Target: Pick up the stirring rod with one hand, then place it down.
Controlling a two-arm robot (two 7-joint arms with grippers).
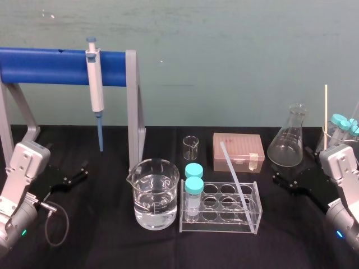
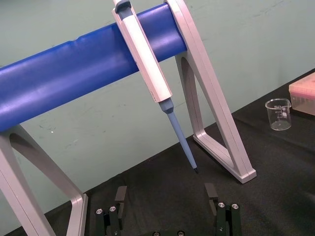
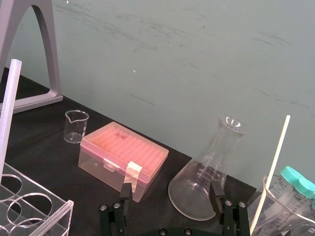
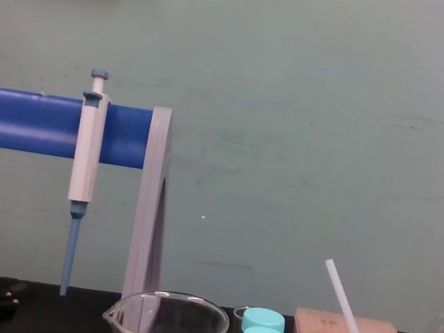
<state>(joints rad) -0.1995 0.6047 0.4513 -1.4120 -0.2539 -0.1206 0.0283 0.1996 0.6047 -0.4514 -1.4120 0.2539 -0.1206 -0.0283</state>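
The stirring rod is a translucent white rod leaning tilted in the clear tube rack at the table's middle, its top end pointing toward the back left. The rod rises slanted over the rack in the chest view, and its upper part shows in the right wrist view. My right gripper rests low on the table to the right of the rack, open and holding nothing, its fingers apart. My left gripper lies at the left, also open and empty, with fingers spread wide.
A glass beaker of water stands left of the rack, which holds two teal-capped tubes. Behind are a small beaker, a pink tip box and a conical flask. A pipette hangs on the blue stand. A thin stick stands far right.
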